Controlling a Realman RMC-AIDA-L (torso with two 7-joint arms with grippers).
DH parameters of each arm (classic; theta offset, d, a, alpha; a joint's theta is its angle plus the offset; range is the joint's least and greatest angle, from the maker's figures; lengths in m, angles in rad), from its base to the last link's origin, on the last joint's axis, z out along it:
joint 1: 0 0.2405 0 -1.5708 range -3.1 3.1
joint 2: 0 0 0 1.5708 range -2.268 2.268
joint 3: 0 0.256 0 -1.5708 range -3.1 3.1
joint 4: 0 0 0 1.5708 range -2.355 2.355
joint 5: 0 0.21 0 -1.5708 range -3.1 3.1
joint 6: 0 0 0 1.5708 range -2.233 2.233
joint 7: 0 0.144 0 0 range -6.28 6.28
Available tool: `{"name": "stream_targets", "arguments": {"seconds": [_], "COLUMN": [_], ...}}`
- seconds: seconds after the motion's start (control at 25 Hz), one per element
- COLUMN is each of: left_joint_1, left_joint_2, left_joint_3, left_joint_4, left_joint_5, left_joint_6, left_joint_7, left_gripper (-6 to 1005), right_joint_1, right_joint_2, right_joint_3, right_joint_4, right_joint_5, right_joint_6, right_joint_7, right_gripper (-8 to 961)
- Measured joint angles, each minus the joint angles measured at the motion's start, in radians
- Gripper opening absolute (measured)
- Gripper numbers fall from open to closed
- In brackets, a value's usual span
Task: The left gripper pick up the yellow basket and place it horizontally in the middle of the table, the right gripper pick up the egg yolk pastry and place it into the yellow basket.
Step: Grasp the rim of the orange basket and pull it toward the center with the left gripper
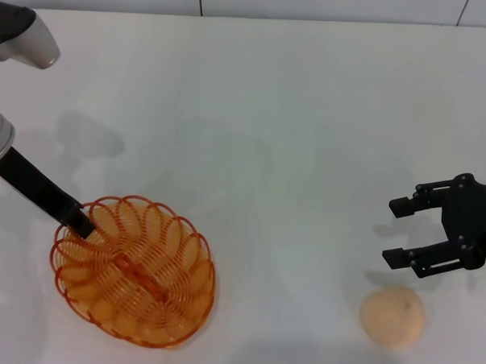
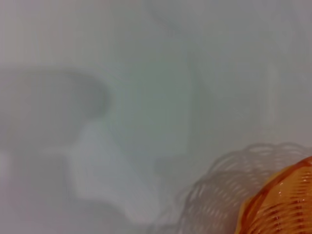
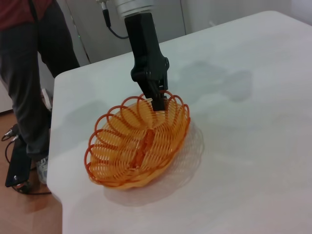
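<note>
Orange-amber wire, looped at the rim like petals: the yellow basket sat near the robot's left front corner of the white bench, well short of the middle. The left claw had its tip at the basket's rim, on the side farthest from the centre of the bench, and seemed clamped on one of the loops; I judged the grip made but the carry still to come, with the far rim looking lifted in the side view. The basket's long axis ran on a diagonal, so the move ahead would want both a shift toward the centre and a turn to lay it crosswise.

The right claw hung with its fingers apart, just beyond the egg yolk pastry, which lay untouched on the robot's right, well apart from the basket.

The right wrist view showed the finger meeting the rim and a bystander at the bench's edge. The left wrist view gave only a sliver of basket and its shadow.
</note>
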Motion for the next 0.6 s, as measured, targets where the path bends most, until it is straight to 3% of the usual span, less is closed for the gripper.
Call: {"name": "stream_targets", "arguments": {"seconds": [0.44, 0.6], "left_joint_1": [-0.010, -0.011], "left_joint_2": [0.007, 0.020], "left_joint_3": [-0.002, -0.009], "left_joint_4": [0.010, 0.013], "left_joint_5": [-0.008, -0.051], "left_joint_6": [0.002, 0.001], "left_joint_7": [-0.002, -0.004], "left_gripper": [98, 99], "right_joint_1": [0.000, 0.000], "right_joint_2": [0.000, 0.000], "right_joint_3": [0.002, 0.003], "right_joint_4": [-0.001, -0.001], "right_joint_5": [0.000, 0.000], "right_joint_6": [0.001, 0.002], "right_joint_7": [-0.001, -0.001], "right_gripper": [759, 759]}}
